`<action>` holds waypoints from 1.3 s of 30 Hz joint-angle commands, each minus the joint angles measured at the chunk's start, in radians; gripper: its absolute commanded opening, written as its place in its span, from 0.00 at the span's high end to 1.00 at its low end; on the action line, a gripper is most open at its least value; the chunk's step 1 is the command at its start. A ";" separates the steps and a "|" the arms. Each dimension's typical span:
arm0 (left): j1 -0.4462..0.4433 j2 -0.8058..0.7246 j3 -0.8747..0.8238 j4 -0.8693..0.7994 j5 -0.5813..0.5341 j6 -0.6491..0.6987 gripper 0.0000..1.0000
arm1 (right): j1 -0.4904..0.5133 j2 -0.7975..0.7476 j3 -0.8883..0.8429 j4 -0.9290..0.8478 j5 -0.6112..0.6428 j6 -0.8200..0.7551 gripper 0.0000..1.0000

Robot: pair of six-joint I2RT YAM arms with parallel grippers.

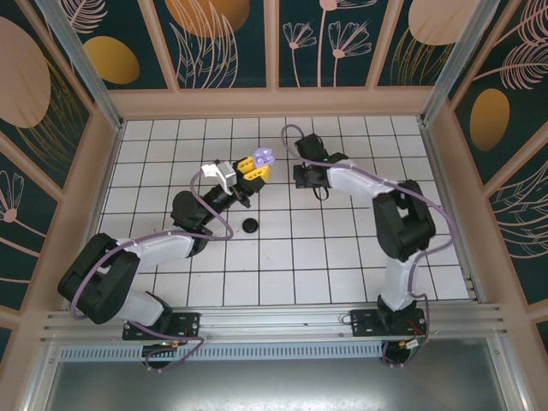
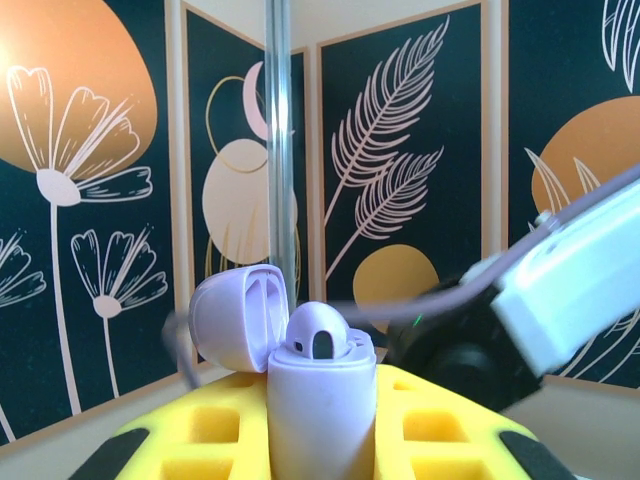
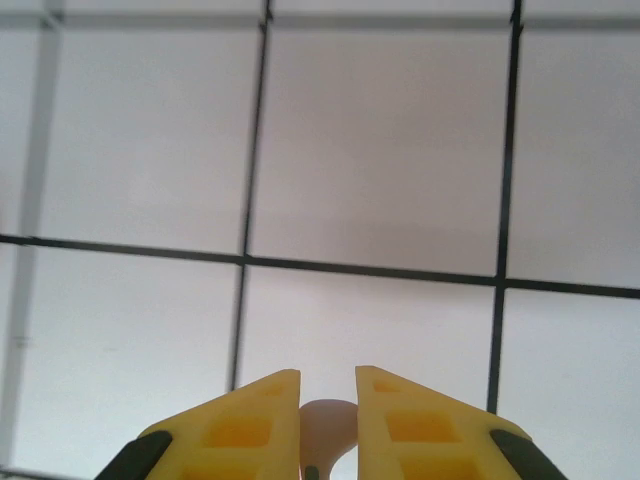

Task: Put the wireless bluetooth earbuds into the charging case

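From above, your left end effector [image 1: 255, 169] is clamped on the lilac charging case [image 1: 264, 158]. The case is lifted off the tabletop [image 1: 342, 257], likely so its wells stay steady and reachable. The right end effector [image 1: 301, 177] is moving fast at the case's 3 o'clock, near but apart. A black round case [image 1: 250, 225] lies at 6 o'clock on the grid.

At your left wrist, one lilac earbud [image 2: 320, 335] sits seated in the case, and the open lid [image 2: 235, 320] is tipped toward 10 o'clock, out of the way.

At your right wrist, the fingers are pinched nearly together on a pale pinkish earbud [image 3: 325, 428], probably meant for the free well.
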 commanded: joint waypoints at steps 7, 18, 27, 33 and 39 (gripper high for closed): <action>-0.008 -0.010 -0.015 -0.027 0.021 0.117 1.00 | 0.035 -0.368 -0.034 0.046 -0.028 0.062 0.84; -0.008 0.048 0.003 0.005 0.049 0.131 1.00 | 0.206 -0.586 -0.041 0.159 0.018 0.073 0.84; -0.008 0.068 0.032 0.022 0.059 0.084 1.00 | 0.303 -0.674 -0.142 0.299 0.054 0.083 0.83; -0.008 0.082 0.043 0.052 0.064 0.046 1.00 | 0.336 -0.699 -0.209 0.392 0.081 0.083 0.83; -0.008 0.087 0.045 0.062 0.071 0.036 1.00 | 0.342 -0.681 -0.218 0.422 0.087 0.091 0.83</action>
